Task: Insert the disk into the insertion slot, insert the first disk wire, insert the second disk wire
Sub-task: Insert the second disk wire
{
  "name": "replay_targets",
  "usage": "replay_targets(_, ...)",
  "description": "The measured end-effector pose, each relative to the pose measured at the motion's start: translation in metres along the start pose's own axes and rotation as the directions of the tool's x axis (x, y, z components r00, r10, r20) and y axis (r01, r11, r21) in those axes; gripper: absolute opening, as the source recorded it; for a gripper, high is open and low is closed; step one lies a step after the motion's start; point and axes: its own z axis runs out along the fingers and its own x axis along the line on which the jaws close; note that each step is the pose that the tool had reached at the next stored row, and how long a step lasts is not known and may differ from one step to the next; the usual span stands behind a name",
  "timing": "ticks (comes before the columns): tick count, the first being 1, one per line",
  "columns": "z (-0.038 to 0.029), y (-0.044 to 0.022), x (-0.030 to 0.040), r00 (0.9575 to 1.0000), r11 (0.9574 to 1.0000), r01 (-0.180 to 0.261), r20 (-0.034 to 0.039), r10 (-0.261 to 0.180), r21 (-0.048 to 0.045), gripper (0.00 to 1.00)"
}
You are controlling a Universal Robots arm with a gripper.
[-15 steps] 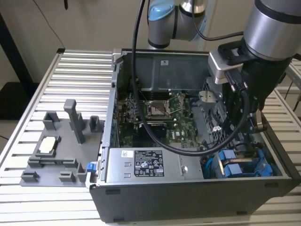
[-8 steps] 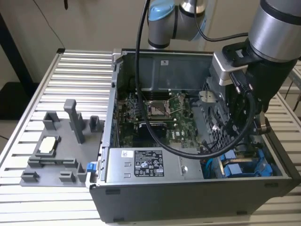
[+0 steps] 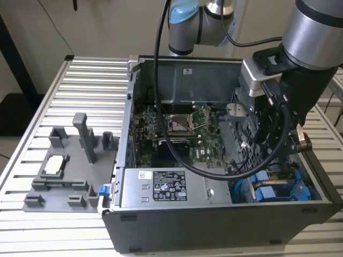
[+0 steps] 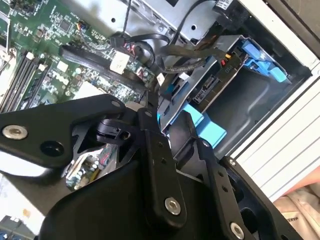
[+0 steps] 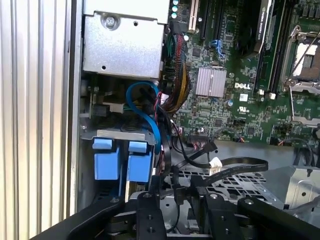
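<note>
The arm's dark wrist body [image 3: 278,91] leaves most of the drive cage [image 3: 252,144] in sight in the exterior view, but the insertion slot's mouth cannot be made out there. In the second wrist view the gripper [image 4: 150,130] blocks the near end of the blue bracket [image 4: 205,127]; the disk's label is too small to tell. The first wrist view's edge cuts off the gripper's black links [image 5: 150,220].

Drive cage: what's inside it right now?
In the second wrist view, the disk sits in the cage, its blue bracket at the mouth, wires above. The bay below looks empty. The gripper covers the cage's near end.
</note>
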Motion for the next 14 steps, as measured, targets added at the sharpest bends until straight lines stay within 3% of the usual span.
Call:
replay_targets(8, 0.004, -0.003, -0.001, 1.0, 1.0, 0.002, 0.0002, -0.002, -0.0001, 0.38)
replay_targets(11, 0.0041, -0.0037, -0.0009, 1.0, 1.0, 0.002, 0.0003, -0.002, -0.0001, 0.36)
replay_targets(12, 0.0042, -0.004, -0.0009, 1.0, 1.0, 0.002, 0.0005, -0.002, -0.0001, 0.29)
replay_targets(14, 0.0042, -0.0044, -0.0008, 1.0, 1.0, 0.002, 0.0008, -0.002, -0.0001, 0.29)
